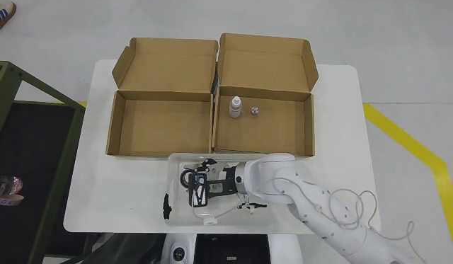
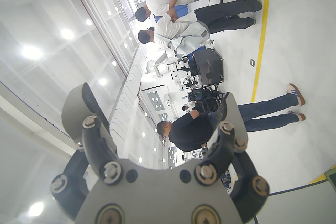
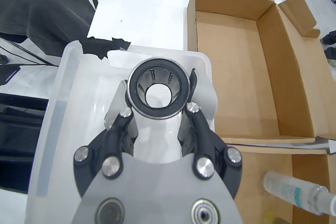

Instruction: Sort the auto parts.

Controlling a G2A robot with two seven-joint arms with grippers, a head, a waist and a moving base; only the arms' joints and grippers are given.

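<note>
The right pincer (image 3: 158, 86) pinches a linear bearing (image 3: 158, 112) over the clear plastic bin (image 3: 65, 104) at the counter's (image 1: 113, 193) near edge. The left pincer (image 2: 156, 96) is spread, holding nothing. Farther off, the right cardboard box (image 1: 297, 133) holds a small bottle (image 1: 235, 107) and a metal part (image 1: 255, 110); the left cardboard box (image 1: 163, 126) has none yet. Sorting looks early: this bearing awaits its box.

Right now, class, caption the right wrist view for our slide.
Right gripper holds a linear bearing over the clear plastic bin, beside an open cardboard box.
</note>
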